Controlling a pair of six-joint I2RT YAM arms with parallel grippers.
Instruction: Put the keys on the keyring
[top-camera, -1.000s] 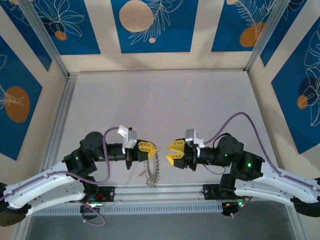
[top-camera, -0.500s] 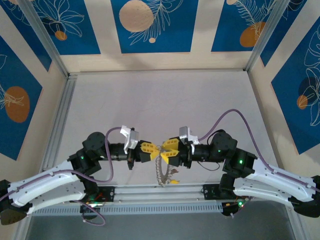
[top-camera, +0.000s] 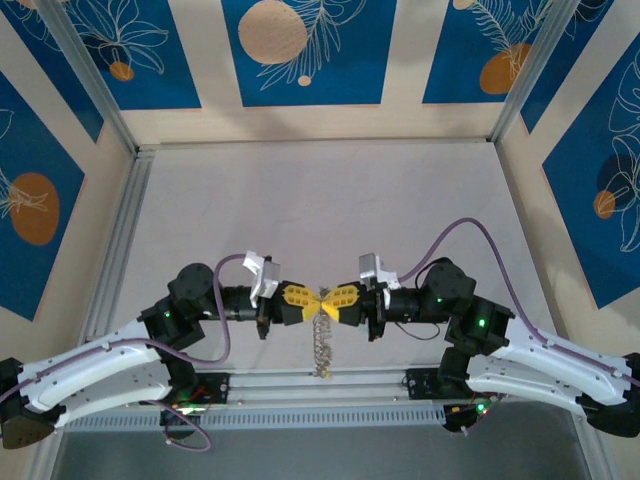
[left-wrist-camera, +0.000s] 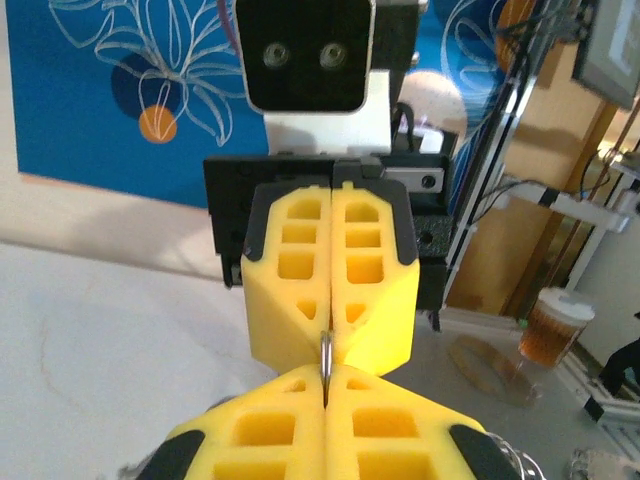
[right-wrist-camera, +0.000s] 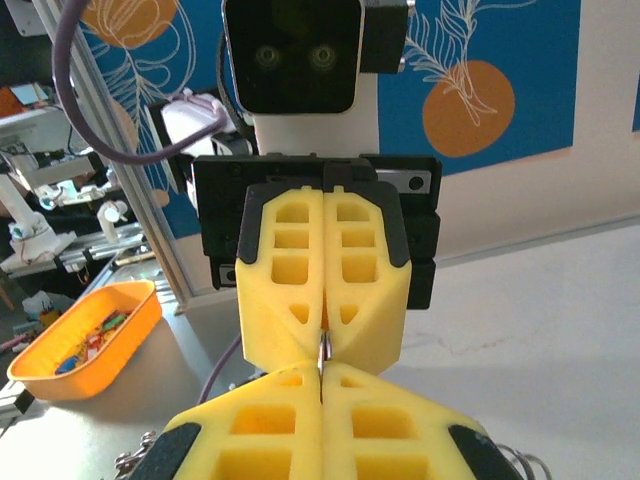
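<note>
The keyring (left-wrist-camera: 326, 355) is a thin grey metal ring seen edge-on, pinched between two pairs of yellow fingers that meet tip to tip. My left gripper (left-wrist-camera: 326, 378) is shut on the ring's near edge, and the right gripper faces it from above in the left wrist view. My right gripper (right-wrist-camera: 321, 372) is shut on the keyring (right-wrist-camera: 322, 350) from the opposite side. From above, the left gripper (top-camera: 310, 301) and right gripper (top-camera: 333, 300) touch noses over the table's near edge. The keys (top-camera: 320, 345) hang below them in a silvery bunch, their head colours too small to tell.
Aluminium rails (top-camera: 320, 385) run along the near edge under the hanging bunch. An orange tray (right-wrist-camera: 85, 340) with small coloured pieces sits off the table on the left. A cup of brown drink (left-wrist-camera: 553, 325) stands beyond the table's right side. The white tabletop (top-camera: 320, 210) stretches behind both arms.
My right gripper has moved left to the ring and shut on it. The left gripper has carried the ring slightly right, and the hanging bunch has swung with it.
</note>
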